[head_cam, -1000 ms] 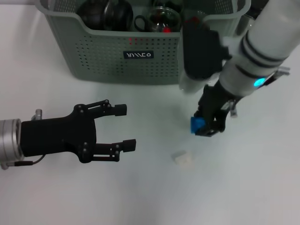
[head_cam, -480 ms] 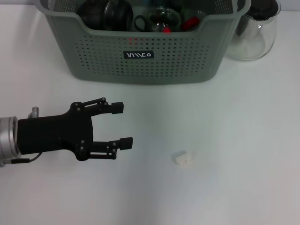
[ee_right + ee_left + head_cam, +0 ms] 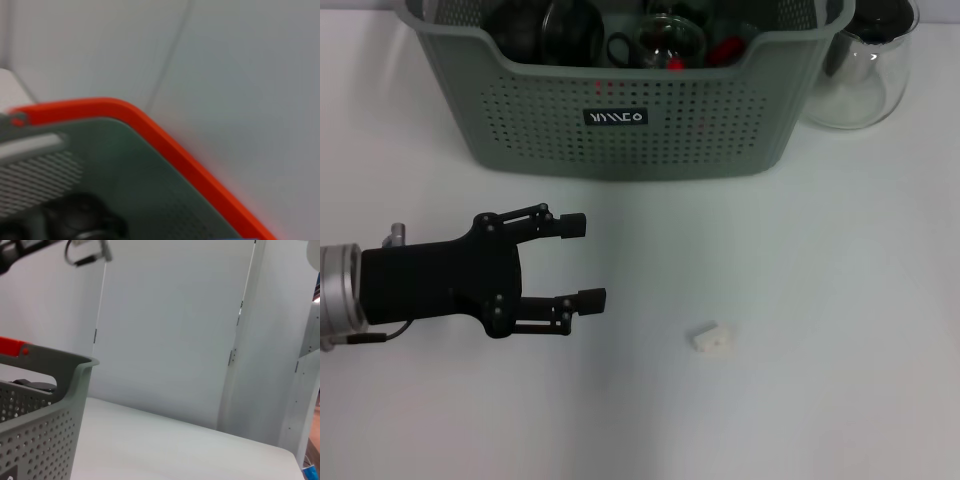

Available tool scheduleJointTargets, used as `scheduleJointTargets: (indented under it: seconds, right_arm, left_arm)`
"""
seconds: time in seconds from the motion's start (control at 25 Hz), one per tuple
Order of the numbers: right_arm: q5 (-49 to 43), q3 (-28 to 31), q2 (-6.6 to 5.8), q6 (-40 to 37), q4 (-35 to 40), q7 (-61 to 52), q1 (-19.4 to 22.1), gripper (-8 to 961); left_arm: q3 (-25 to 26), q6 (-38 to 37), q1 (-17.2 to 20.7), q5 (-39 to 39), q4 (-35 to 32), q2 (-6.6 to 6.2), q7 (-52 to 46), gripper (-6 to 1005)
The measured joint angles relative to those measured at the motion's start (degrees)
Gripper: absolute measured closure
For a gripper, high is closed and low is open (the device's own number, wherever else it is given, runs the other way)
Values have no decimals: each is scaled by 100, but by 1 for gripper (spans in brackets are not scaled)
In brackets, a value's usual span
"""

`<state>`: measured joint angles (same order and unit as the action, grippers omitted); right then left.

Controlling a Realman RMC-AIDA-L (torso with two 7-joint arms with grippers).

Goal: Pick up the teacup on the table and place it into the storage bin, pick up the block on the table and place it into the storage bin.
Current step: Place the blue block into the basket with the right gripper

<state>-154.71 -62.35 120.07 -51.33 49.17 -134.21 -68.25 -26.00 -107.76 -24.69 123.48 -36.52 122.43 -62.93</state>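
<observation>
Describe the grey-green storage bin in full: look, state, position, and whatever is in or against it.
The large grey-green plastic storage bin stands upright at the far side of the white table. Its walls are perforated, its corners rounded, its front rim dips in the middle, and a small black label with white lettering sits on the front. Inside lie dark rounded objects, glassware and something red. A clear glass pot with a dark lid stands beside its right end; whether they touch is unclear. The left tool hovers in front, apart from it.

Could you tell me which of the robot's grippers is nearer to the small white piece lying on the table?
Left. The left gripper hangs open over the table, to the robot's left of the small white piece. The right gripper is out of the head view; its wrist camera looks into the storage bin.
</observation>
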Motion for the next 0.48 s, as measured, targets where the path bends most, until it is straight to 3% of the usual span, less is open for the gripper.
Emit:
scheduleJointTargets:
  seconds: [0.2,0.48]
  right_arm:
    - [-97,-337,25,1328,-914,-38,-52,532]
    - [-103,-665,32,1605,-1133,-54,28,522]
  left_arm:
    - [20,1,-1,-2,-13,0,0,124]
    - [8,1,-1,4,-11,0,-3,124]
